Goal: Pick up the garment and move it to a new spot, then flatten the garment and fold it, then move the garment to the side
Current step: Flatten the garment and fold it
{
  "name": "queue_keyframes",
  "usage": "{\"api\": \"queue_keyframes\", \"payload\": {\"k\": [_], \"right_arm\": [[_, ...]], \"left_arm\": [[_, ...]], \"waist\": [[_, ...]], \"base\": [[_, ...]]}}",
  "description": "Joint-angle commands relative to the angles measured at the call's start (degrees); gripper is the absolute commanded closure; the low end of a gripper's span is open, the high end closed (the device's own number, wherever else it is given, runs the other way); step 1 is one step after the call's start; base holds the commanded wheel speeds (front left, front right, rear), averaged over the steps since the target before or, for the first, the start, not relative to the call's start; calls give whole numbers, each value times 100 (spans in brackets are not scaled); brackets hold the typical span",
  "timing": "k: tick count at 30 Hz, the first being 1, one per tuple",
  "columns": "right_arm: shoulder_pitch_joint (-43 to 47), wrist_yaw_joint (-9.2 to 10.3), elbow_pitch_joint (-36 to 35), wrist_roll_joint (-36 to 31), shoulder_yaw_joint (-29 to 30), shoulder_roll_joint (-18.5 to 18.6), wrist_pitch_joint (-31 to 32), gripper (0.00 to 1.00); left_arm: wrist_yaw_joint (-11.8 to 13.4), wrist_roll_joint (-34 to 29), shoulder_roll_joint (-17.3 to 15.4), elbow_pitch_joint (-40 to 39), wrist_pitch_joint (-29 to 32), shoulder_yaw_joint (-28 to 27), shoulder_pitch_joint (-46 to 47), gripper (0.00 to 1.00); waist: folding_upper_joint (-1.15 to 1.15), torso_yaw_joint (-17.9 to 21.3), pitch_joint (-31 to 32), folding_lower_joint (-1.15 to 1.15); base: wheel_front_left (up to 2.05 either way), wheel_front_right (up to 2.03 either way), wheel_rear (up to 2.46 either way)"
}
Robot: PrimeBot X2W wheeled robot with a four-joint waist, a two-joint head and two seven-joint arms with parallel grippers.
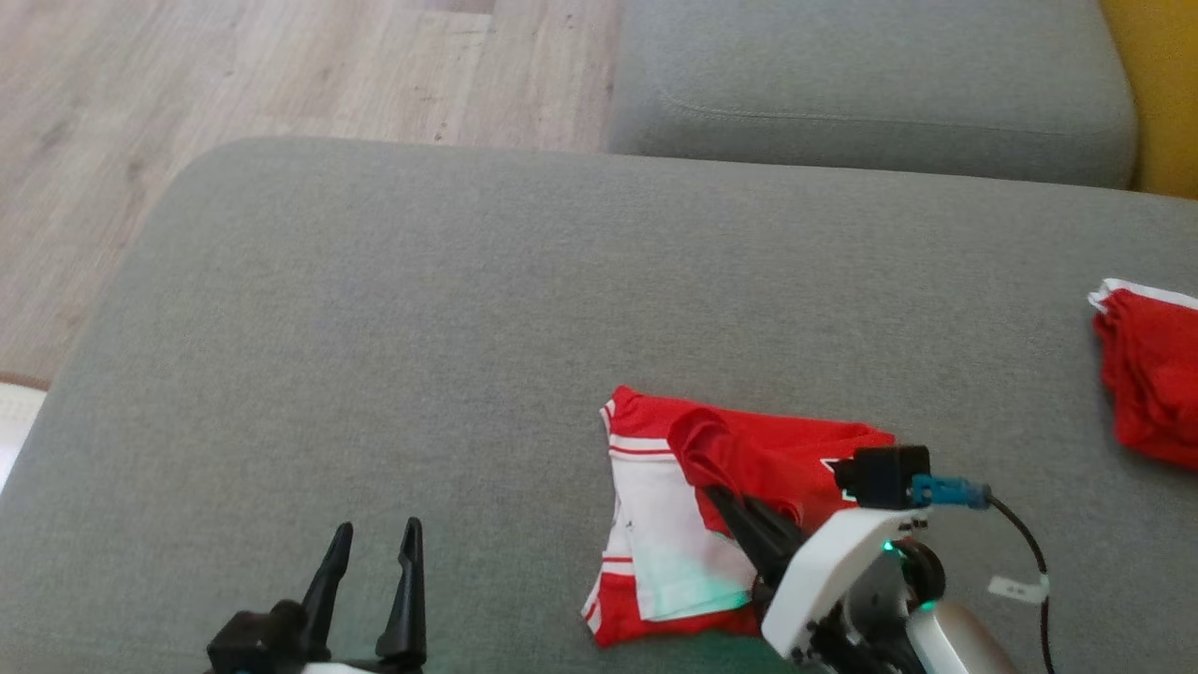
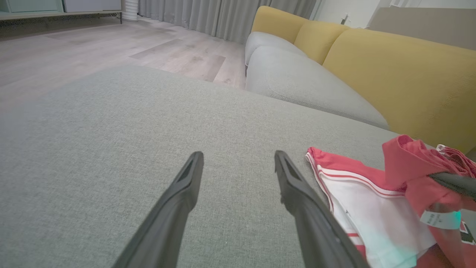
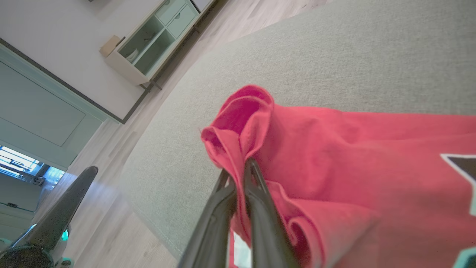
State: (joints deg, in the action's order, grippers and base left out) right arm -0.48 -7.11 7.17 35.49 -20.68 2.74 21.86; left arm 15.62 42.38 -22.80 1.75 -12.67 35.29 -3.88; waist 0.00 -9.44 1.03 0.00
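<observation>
Red-and-white garment [image 1: 669, 538] is lying partly folded on the grey cushion [image 1: 374, 328], sitting in its near right part; white panel with red stripes is facing up on the garment's left side, plain red cloth is bunching up on its right; right gripper [image 1: 721, 498] is coming in from the near right edge and clenching a red fold [image 3: 241, 111] of the garment, fingers pressed together with cloth wrapping around the tips; that fold is standing up above the rest of the garment, which is resting flat on the cushion; small white label [image 2: 440, 219] is showing just under the pinched fold; left gripper [image 1: 377, 534] is released, fingers spread wide with nothing between them, hovering over bare cushion to the left of the garment and apart from it; second red pile [image 1: 1151, 374] is sitting at the cushion's right edge, well apart from the garment; black cable [image 1: 1025, 538] is running off the right wrist camera; grey sofa seat [image 1: 870, 84] is lying beyond the cushion, yellow backrest [image 2: 390, 74] is rising behind it; pale wood floor [image 1: 187, 94] is showing at the far left.
</observation>
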Motion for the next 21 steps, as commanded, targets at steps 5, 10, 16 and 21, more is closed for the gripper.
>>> {"api": "queue_keyframes", "payload": {"k": [5, 10, 16, 21], "right_arm": [[-859, -37, 608, 160, -299, 15, -514, 100], [-1349, -37, 1300, 381, -570, 14, -920, 100], [-1617, -37, 1533, 724, -1076, 14, -1262, 0], [-1759, -37, 1490, 792, -1105, 14, -1579, 0]], "left_arm": [[-34, -21, 23, -85, -52, -139, 362, 0], [-52, -27, 60, -16, -74, -133, 410, 0], [-77, -40, 123, 67, -92, -92, 449, 0], [-75, -67, 156, 111, -95, -42, 478, 0]], "waist": [[0, -204, -110, 0], [0, -258, -151, 0], [0, -211, -172, 0], [0, -114, -150, 0]], "base": [[0, 0, 0], [0, 0, 0], [0, 0, 0], [0, 0, 0]]}}
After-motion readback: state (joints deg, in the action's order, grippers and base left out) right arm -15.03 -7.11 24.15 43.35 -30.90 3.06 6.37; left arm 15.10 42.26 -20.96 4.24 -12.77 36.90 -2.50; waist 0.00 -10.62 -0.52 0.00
